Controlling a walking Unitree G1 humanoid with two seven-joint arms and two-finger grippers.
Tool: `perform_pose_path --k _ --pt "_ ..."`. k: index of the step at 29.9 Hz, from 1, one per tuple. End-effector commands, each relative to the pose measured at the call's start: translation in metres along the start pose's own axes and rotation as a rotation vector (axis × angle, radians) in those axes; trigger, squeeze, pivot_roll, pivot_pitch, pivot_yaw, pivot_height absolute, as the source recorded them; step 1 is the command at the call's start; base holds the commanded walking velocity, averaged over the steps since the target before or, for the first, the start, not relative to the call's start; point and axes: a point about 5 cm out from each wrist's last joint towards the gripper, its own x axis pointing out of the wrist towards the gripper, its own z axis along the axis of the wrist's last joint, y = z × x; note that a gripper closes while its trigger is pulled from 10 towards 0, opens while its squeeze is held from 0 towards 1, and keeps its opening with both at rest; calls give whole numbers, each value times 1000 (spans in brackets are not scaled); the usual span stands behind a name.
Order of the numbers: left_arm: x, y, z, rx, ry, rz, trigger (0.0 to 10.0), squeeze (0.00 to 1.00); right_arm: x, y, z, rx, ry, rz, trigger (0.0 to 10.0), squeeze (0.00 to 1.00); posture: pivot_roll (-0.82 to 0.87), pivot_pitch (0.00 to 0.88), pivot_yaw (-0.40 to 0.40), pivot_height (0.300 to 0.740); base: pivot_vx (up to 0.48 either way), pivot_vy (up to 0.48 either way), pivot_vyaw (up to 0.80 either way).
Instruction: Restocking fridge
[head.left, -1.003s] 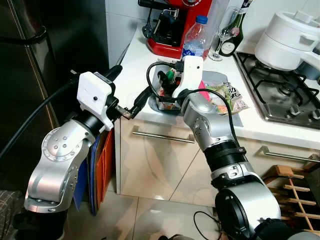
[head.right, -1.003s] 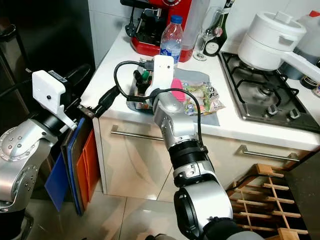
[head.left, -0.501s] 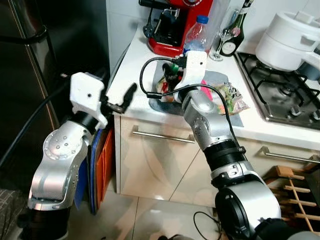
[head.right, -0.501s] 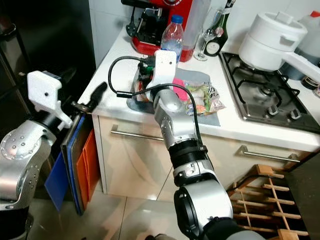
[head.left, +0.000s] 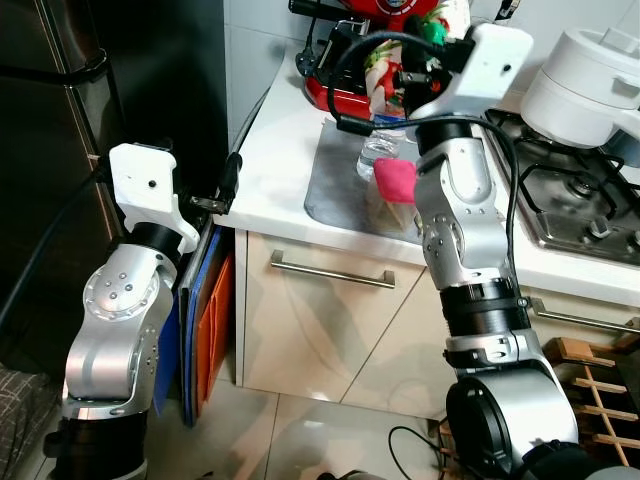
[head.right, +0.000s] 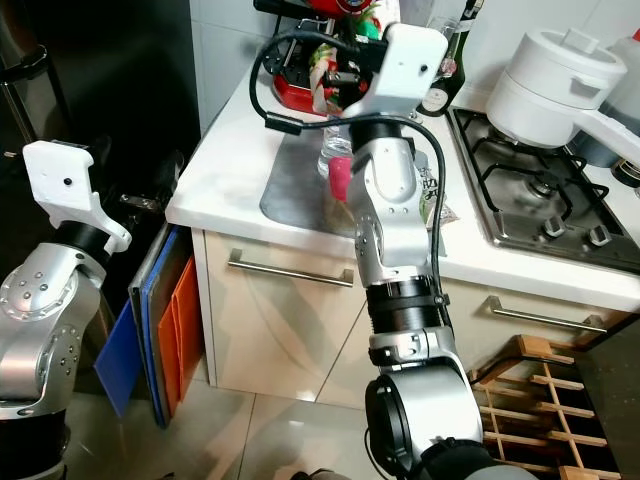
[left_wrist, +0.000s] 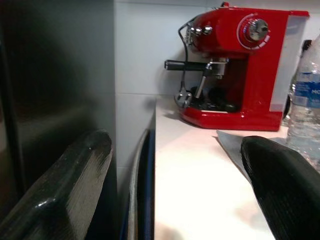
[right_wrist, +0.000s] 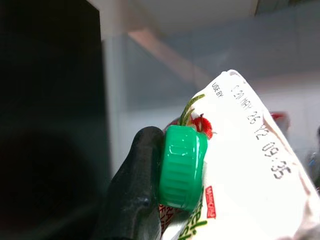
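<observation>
My right gripper (head.left: 398, 76) is raised high above the counter and shut on a white carton (right_wrist: 240, 165) with a green screw cap (right_wrist: 181, 167) and red tomato print. One black finger (right_wrist: 132, 195) presses beside the cap. The same carton (head.right: 325, 75) hangs in front of the red coffee machine (head.left: 335, 85). Lower down, my left gripper (head.left: 220, 190) is open with nothing between its fingers (left_wrist: 65, 190), at the counter's left corner beside the dark fridge (head.left: 60, 110). The fridge door is shut.
A grey mat (head.left: 335, 180) on the counter holds a water bottle (head.left: 378, 150), a pink item (head.left: 396, 180) and a vegetable packet (head.right: 437, 205). A white pot (head.left: 585, 85) sits on the hob (head.left: 580, 205). Blue and orange trays (head.left: 205, 320) stand between fridge and cabinet.
My right arm has lifted the carton off the mat and swung it high above the counter. The left gripper has drawn back toward the fridge side and points along the counter edge.
</observation>
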Motion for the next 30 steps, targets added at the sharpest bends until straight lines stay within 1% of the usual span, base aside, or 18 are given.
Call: perform_pose_path --k 1,2,3,4,5,6,9,11,13,14,15,20,27,30 --pt "5 -4 4 8 -25 -1 10000 0 6 -34 25 -55 -103 -118 0 0 51 0 -119 740 0 0 0" --pt "6 -5 4 9 -29 0 10000 0 7 -45 31 -96 -121 -158 0 0 50 0 -118 740 0 0 0" --pt "7 -7 5 16 -34 -1 10000 0 6 -56 36 -168 -139 -203 0 0 46 0 -115 740 0 0 0" --pt "8 -8 4 24 -37 1 10000 0 3 -65 39 -249 -149 -235 0 0 43 0 -112 740 0 0 0" --pt "8 -8 4 24 -37 1 10000 0 3 -65 39 -249 -149 -235 0 0 43 0 -112 740 0 0 0" --pt "9 -9 4 26 -39 3 10000 0 2 -66 39 -284 -150 -236 0 0 43 0 -112 740 0 0 0" --pt "12 -11 4 49 -50 7 10000 0 -7 -54 33 -401 -161 -176 0 0 41 0 -109 740 0 0 0" --pt "12 -11 4 56 -53 8 10000 0 -9 -51 33 -416 -164 -165 0 0 41 0 -109 740 0 0 0" --pt "13 -14 2 49 -51 6 10000 0 -18 -41 25 -465 -170 -135 0 0 31 0 -105 740 0 0 0" --pt "13 -14 2 49 -51 6 10000 0 -18 -41 25 -465 -170 -135 0 0 31 0 -105 740 0 0 0" --pt "14 -16 1 43 -56 6 10000 0 -25 -35 20 -497 -176 -125 0 0 28 0 -104 740 0 0 0" --pt "16 -21 4 80 -89 -17 10000 0 -34 -35 12 -533 -165 -156 0 0 25 0 -106 740 0 0 0" --pt "17 -23 7 133 -111 -58 10000 0 -43 -37 5 -554 -136 -182 0 0 25 0 -92 740 0 0 0" --pt "17 -21 8 144 -109 -77 10000 0 -46 -36 3 -556 -138 -197 0 0 20 0 -55 740 0 0 0"
